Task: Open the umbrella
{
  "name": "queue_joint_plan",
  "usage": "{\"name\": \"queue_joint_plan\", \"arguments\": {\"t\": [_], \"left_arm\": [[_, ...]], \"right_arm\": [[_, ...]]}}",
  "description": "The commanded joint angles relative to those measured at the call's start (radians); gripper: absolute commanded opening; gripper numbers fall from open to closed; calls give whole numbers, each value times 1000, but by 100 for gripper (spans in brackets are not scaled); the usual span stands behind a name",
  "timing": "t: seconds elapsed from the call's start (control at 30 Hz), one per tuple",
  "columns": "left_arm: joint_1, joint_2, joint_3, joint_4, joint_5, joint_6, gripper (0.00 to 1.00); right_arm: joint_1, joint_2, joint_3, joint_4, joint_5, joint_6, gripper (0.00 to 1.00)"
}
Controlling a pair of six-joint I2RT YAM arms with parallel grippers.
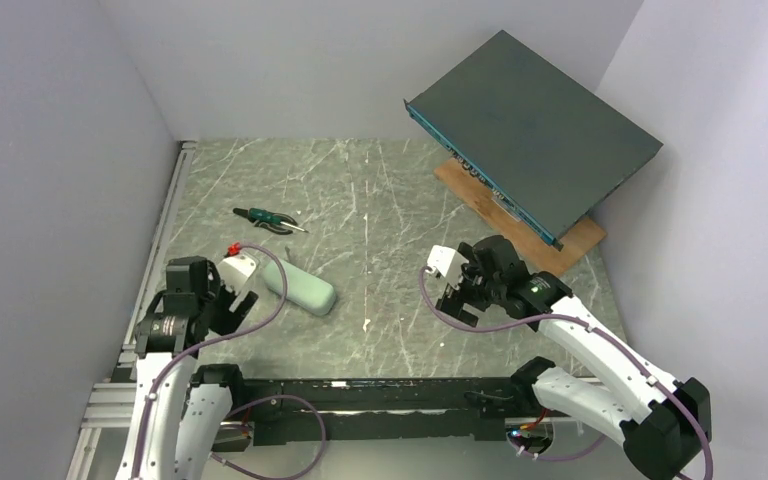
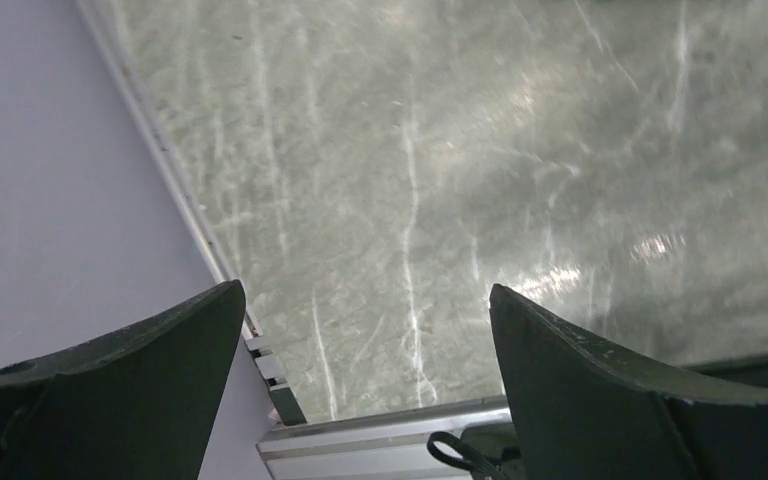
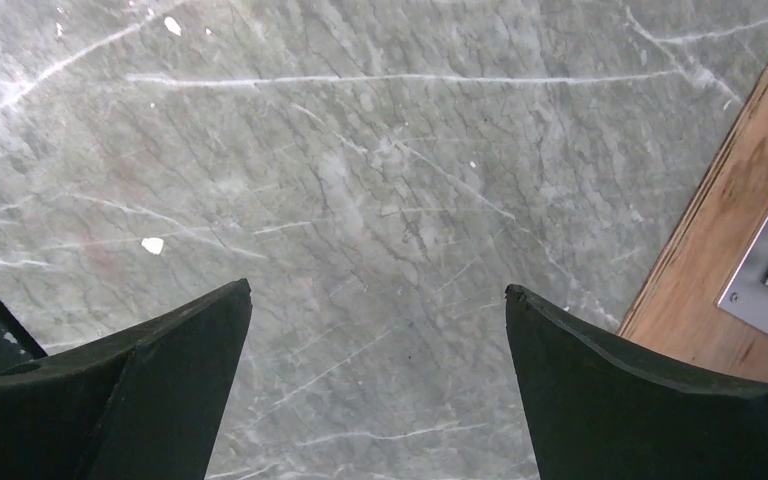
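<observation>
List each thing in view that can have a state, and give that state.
left gripper: open, holding nothing
right gripper: open, holding nothing
pale oblong case: lying flat beside the left gripper, looks shut
pliers: lying flat on the table, untouched
dark grey box: tilted, its lower edge over the wooden board

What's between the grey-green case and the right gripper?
Nothing. Only a bare stretch of marbled table lies between the grey-green case and the right gripper, as the top view shows.
</observation>
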Motion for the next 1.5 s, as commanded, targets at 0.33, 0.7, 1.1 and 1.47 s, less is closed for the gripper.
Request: {"name": "queue_joint_plan", "arguments": {"t": [0.33,0.7,1.1,1.47], "left_arm": [[-125,445,-31,119,199,162,99],[-338,934,205,409,324,90,88],[-277,1052,606,387,751,83,89],[-18,689,218,446,783,-246,85]], "right_arm": [[4,6,80,-33,-113,34,100],[5,-37,63,-80,-106,26,100],[6,66,81,-23,-170,-16,100],[61,380,157,346,-118,1,67]]}}
